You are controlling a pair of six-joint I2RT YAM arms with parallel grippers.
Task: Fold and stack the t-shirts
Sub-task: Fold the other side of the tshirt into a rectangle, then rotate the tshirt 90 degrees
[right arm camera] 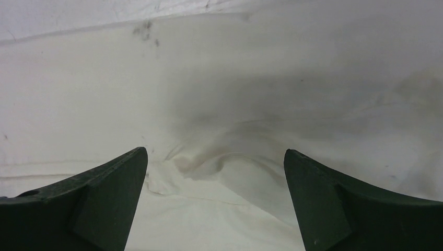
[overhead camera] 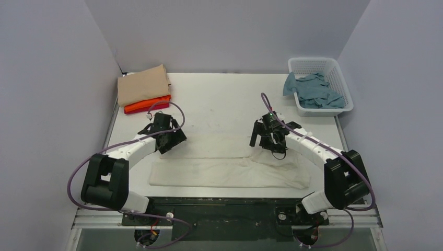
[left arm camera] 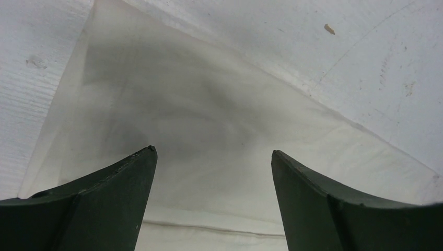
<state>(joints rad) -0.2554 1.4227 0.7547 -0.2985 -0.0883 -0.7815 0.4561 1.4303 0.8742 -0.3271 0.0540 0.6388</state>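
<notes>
A large cream t-shirt [overhead camera: 224, 170] lies flat as a long band across the near part of the table. My left gripper [overhead camera: 170, 140] is open just above its far left part; cream cloth [left arm camera: 209, 130] fills the left wrist view between my fingers [left arm camera: 120, 193]. My right gripper [overhead camera: 269, 141] is open above its far right part, over a rumpled fold [right arm camera: 219, 162]. A folded tan t-shirt [overhead camera: 142, 83] sits on orange [overhead camera: 149, 103] and red [overhead camera: 138, 110] ones at the back left. A grey-blue t-shirt [overhead camera: 316, 91] lies crumpled in the basket.
A white plastic lattice basket [overhead camera: 334, 65] stands at the back right corner. Grey walls close in the table on three sides. The table's near edge [overhead camera: 224, 201] runs just below the cream shirt. Bare table top [overhead camera: 224, 99] lies between the stack and basket.
</notes>
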